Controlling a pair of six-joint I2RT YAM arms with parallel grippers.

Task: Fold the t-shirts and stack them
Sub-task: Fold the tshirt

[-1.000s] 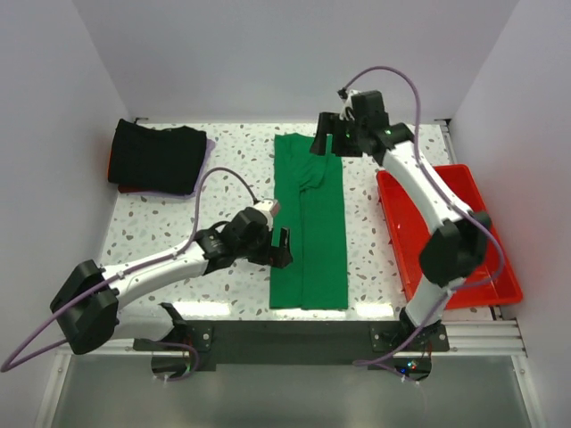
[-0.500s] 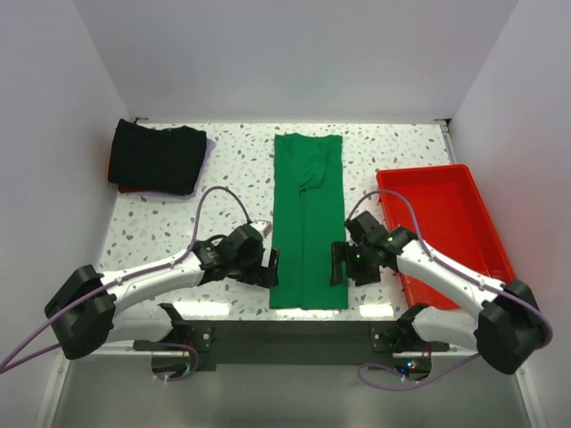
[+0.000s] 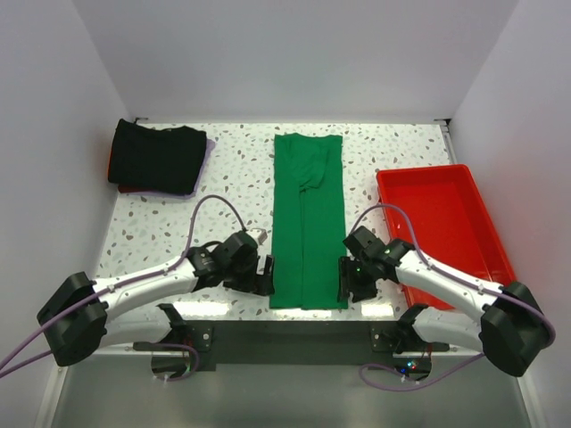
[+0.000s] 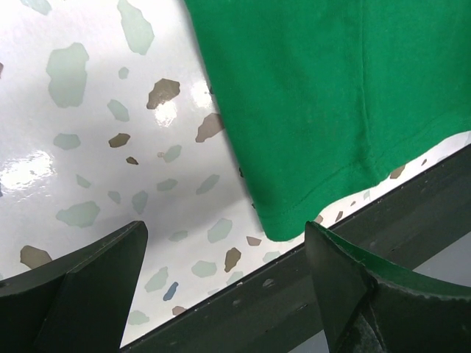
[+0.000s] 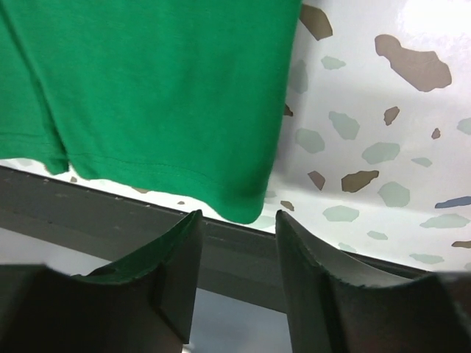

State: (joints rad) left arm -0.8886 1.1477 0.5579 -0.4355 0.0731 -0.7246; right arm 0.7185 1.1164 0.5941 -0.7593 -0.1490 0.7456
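My worry is the near hem of the green shirt, a long folded strip flat on the table. Both near corners lie just beside the rail, so a descending finger could strike the rail, or pinch only the top layer and drag the fold open. Uneven grips would skew it.

The left gripper is at the shirt's near left corner, spread wide and empty. The right gripper, at the near right corner, is parted more narrowly and is also empty. I cannot tell whether either touches cloth. The black stack lies far left of the shirt.
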